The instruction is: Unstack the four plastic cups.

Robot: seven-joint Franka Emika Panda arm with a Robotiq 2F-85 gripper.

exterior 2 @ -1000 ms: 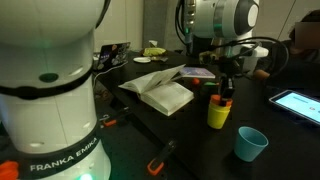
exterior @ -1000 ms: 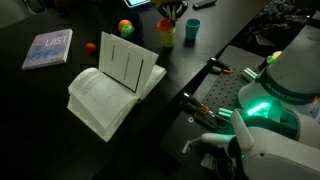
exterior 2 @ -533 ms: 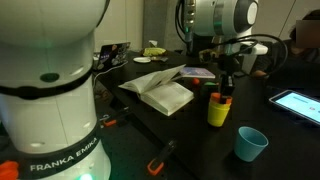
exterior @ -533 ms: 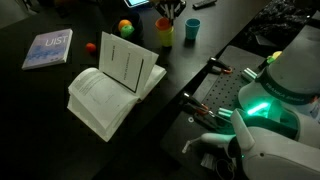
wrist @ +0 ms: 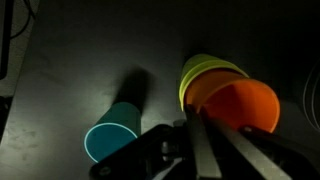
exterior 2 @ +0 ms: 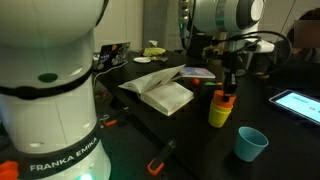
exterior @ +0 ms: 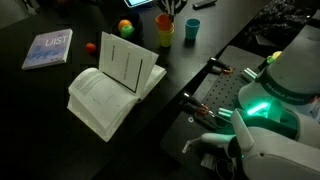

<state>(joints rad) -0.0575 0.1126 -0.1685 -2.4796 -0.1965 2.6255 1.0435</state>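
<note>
Gripper (wrist: 195,125) jaws are pinching orange cup (wrist: 240,105) rim; it is sitting atop yellow cups (wrist: 203,72). Teal cup (wrist: 110,142) is standing apart, at 8 o'clock in wrist view.

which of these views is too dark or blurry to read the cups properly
Wrist view: dim, the gripper a dark blur up front, yet the orange cup, yellow cups and teal cup read clearly. In an exterior view the stack is tiny and dim, the base's green glow outshining it; in an exterior view the robot base crowds the foreground.
</note>
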